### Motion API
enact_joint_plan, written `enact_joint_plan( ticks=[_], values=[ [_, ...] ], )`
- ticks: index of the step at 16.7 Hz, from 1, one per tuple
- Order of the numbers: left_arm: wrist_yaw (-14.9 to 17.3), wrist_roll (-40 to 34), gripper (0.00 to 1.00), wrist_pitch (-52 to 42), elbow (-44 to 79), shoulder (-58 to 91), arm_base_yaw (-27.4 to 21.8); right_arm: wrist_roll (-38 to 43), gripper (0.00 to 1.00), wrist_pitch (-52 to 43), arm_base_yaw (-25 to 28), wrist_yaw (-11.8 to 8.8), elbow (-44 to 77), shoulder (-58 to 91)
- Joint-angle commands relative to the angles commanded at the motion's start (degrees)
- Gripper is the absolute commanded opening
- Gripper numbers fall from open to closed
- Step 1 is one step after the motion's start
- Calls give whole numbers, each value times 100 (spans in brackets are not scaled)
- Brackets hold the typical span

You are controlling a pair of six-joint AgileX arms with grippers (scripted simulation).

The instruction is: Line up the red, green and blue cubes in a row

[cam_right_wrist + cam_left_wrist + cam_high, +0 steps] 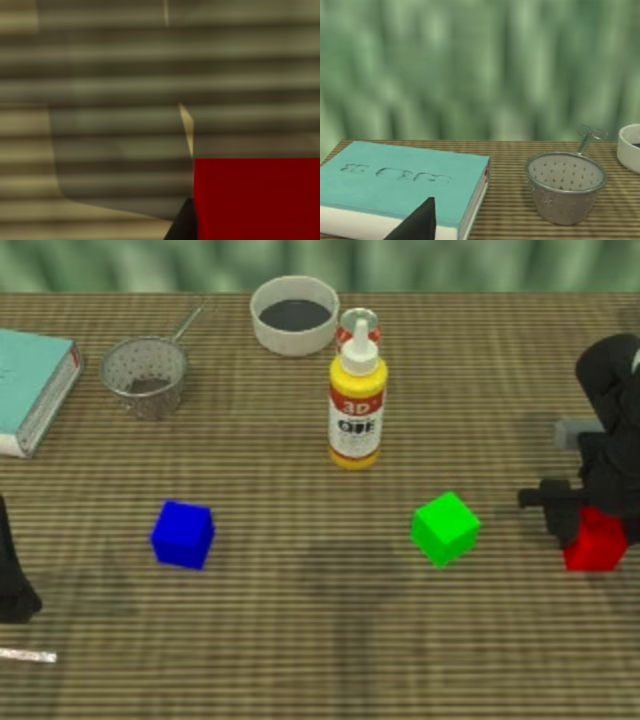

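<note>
At the table's right edge my right gripper (575,525) is down over the red cube (600,545) and shut on it. In the right wrist view a dark fingertip (182,222) presses against the side of the red cube (255,200); the other finger is hidden. The green cube (445,528) sits right of centre, slightly turned. The blue cube (183,534) lies left of centre. My left gripper (15,585) is parked at the table's left edge, far from all three cubes.
A yellow glue bottle (357,390) stands behind the middle. At the back are a white bowl (294,315), a metal strainer (146,375) and a teal book (30,385). The strainer (565,187) and book (405,182) also show in the left wrist view.
</note>
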Motion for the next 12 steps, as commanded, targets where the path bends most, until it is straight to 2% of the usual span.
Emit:
enact_joint_plan(
  ticks=[8, 12],
  values=[
    [0, 0, 100, 0, 0, 0, 0, -13, 0, -181, -8, 33, 130, -211],
    [0, 0, 100, 0, 0, 0, 0, -9, 0, -975, 6, 30, 513, -560]
  ],
)
